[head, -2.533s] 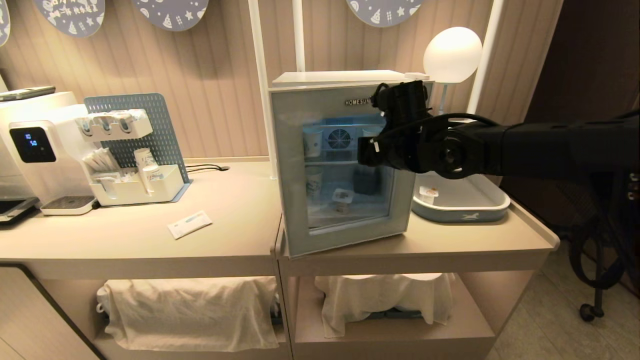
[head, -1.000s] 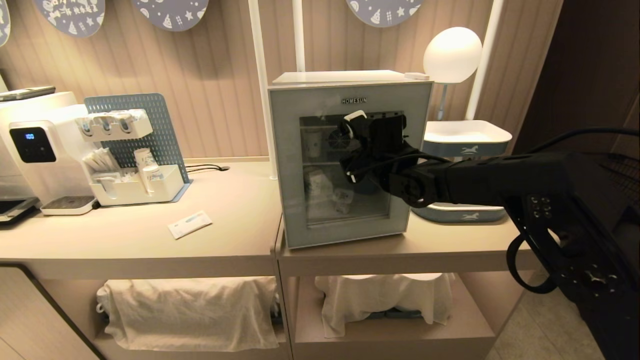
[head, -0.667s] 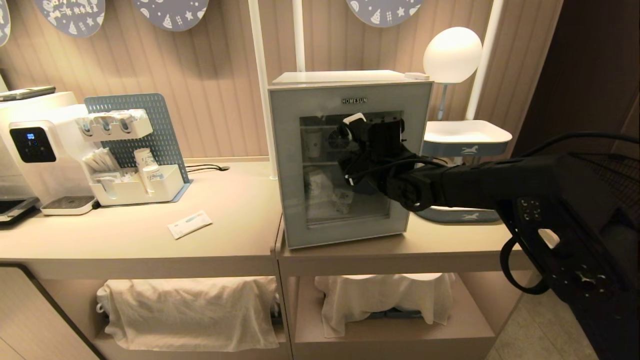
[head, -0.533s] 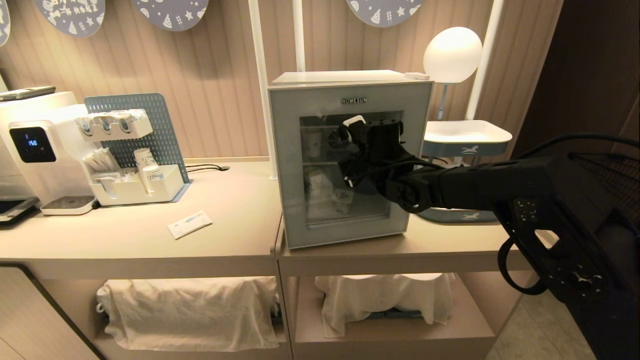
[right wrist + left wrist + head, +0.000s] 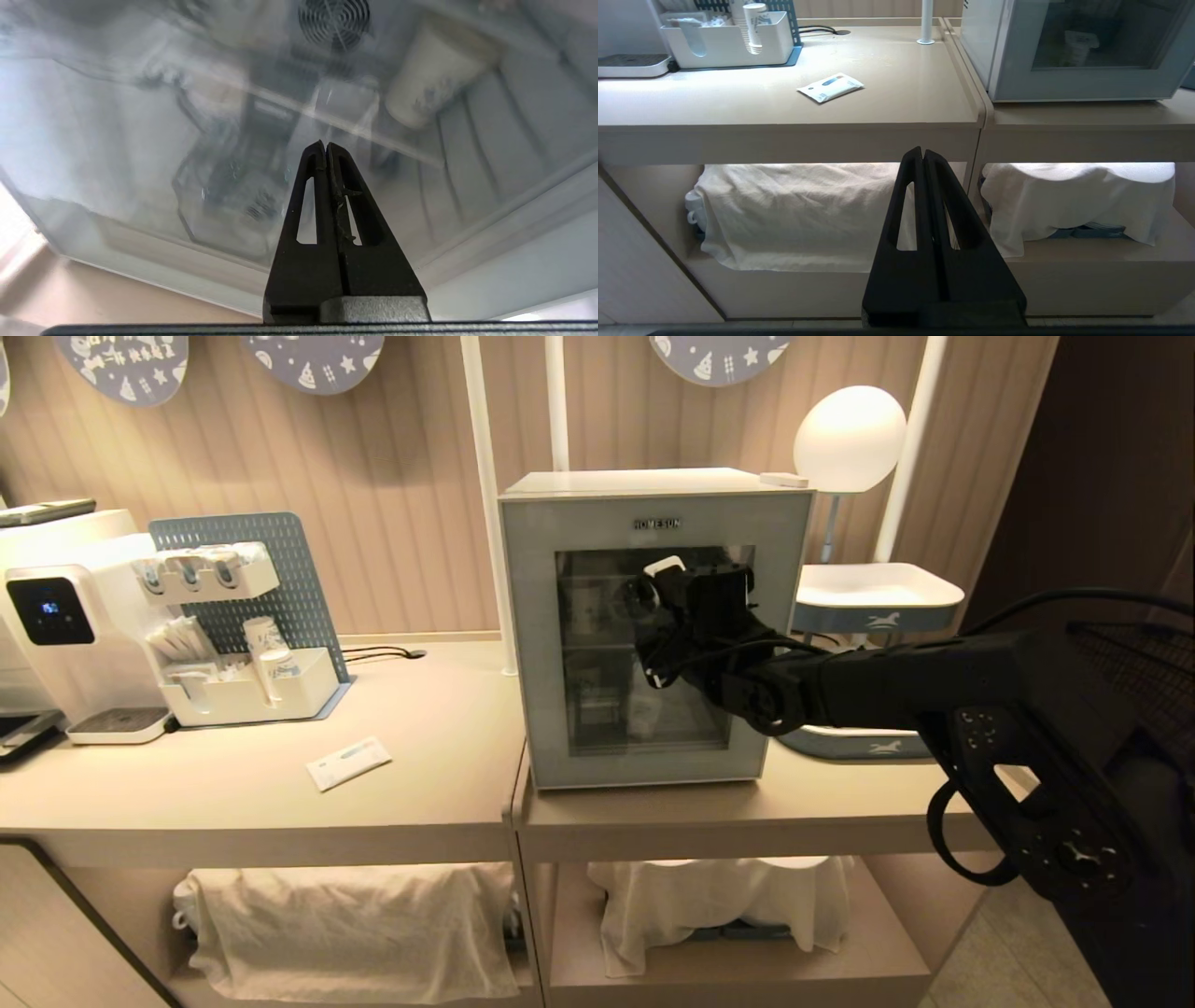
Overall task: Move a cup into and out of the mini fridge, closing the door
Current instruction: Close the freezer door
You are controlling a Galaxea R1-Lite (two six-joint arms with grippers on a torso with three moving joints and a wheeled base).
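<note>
Your mini fridge (image 5: 653, 490) stands on the right-hand bench (image 5: 803, 798), its door (image 5: 537, 644) flush against the cabinet. Interior dark behind the glass. The cup (image 5: 1079, 41) sits inside on the lower level, seen dimly through the window in the left wrist view; its lid is pale and flat. A taller paper cup (image 5: 432, 77) stands on the upper shelf near the rear fan (image 5: 334, 21).

Your right gripper (image 5: 325, 148) is at the door glass, fingers pressed together, holding nothing; whether the tips touch the pane cannot be told. The arm reaches in from the right across the front of the fridge.

Your left gripper (image 5: 923, 154) hangs low in front of the bench, fingers likewise closed and empty.

Other containers:
- White organiser (image 5: 252, 686) on the left bench: paper cups, sachets, stirrers; pegboard behind.
- Two-tier tray stand (image 5: 873, 593) just right of the fridge; contents not visible.
- Lower shelf bays, each covered by a white cloth (image 5: 355, 919); what lies beneath is hidden.

Loose sachet (image 5: 348, 763) flat on the left bench. Water dispenser (image 5: 56, 616) at far left.
</note>
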